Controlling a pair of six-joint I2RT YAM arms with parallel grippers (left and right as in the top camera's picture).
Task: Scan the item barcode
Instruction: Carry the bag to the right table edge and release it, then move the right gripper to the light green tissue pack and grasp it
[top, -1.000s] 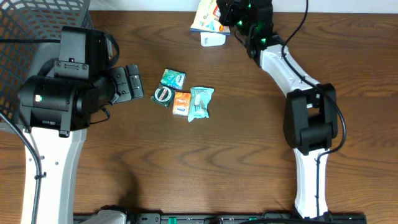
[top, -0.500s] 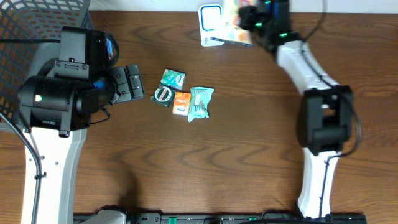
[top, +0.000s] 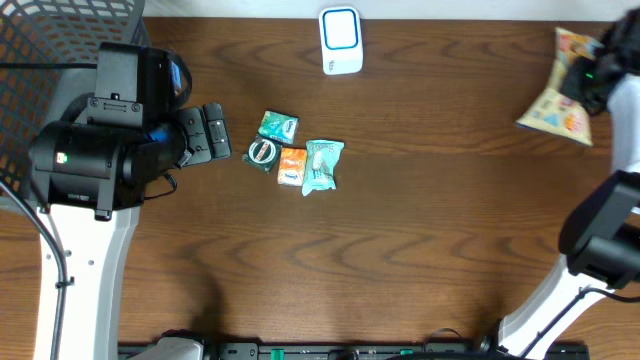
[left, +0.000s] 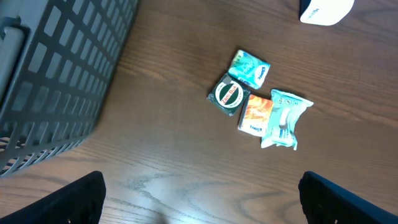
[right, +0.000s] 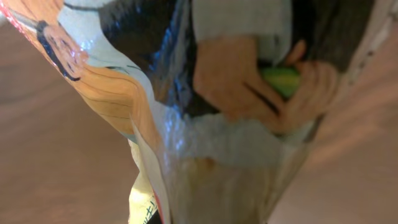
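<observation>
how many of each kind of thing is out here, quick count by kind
packets: 4 (teal, dark round, orange, pale blue)
bag: 1
scanner: 1
basket: 1
total: 7

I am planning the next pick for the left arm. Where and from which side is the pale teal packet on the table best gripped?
Probably from straight above, since the teal packet lies flat. Pinch across its narrow width at the end farthest from the scanner, where it juts past the orange packet lying against one long side; the other side is free.
</observation>
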